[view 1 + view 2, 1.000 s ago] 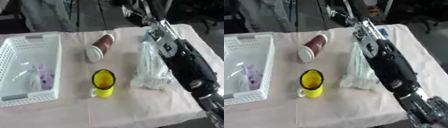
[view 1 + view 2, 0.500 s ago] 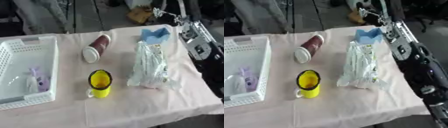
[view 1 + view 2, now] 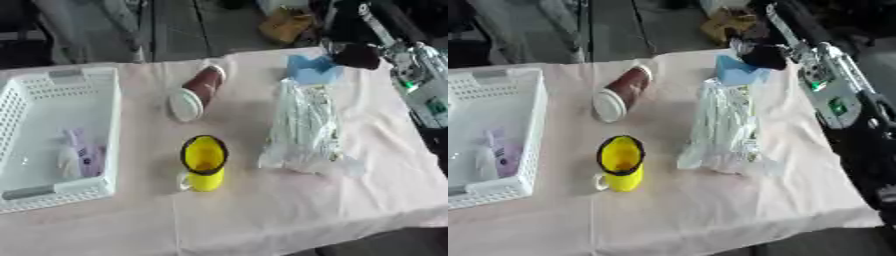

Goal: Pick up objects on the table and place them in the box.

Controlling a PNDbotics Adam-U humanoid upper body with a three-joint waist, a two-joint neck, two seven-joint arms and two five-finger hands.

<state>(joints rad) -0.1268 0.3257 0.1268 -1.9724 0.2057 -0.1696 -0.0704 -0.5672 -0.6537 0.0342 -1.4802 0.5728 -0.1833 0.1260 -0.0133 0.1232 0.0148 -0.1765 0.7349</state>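
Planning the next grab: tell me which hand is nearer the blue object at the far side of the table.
Right. The right hand hangs high above the table. The left hand shows in neither view.

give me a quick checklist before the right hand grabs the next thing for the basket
1. Right hand near a target: not ok, it hangs high above the table.
2. Its fingers open or shut: open.
3. White basket has room: ok, only small pale items lie inside.
4. Yellow mug upright: ok.
5. Brown cup upright: not ok, it lies on its side.
6. Clear plastic bag free of other things: not ok, its far end meets the blue object.
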